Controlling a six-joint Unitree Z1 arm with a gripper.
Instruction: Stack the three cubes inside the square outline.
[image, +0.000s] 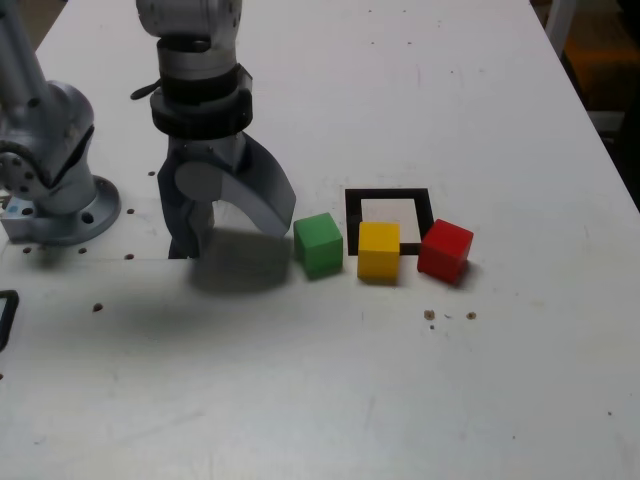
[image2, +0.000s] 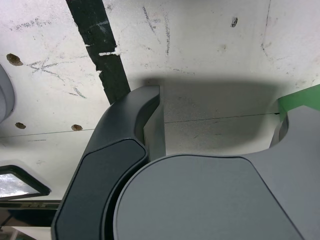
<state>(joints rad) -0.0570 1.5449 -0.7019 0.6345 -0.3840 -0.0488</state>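
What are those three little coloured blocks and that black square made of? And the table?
The green block, yellow block and red block look like painted wood or foam: flat matte colour, no shine, slightly soft edges. I can't tell which. The black square looks like thin tape stuck flat to the surface. The table seems a hard white painted or laminated board, scuffed and scratched, with small holes.

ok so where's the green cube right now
In the exterior view the green cube sits on the table just left of the yellow cube, outside the square outline, with the open gripper at its left.
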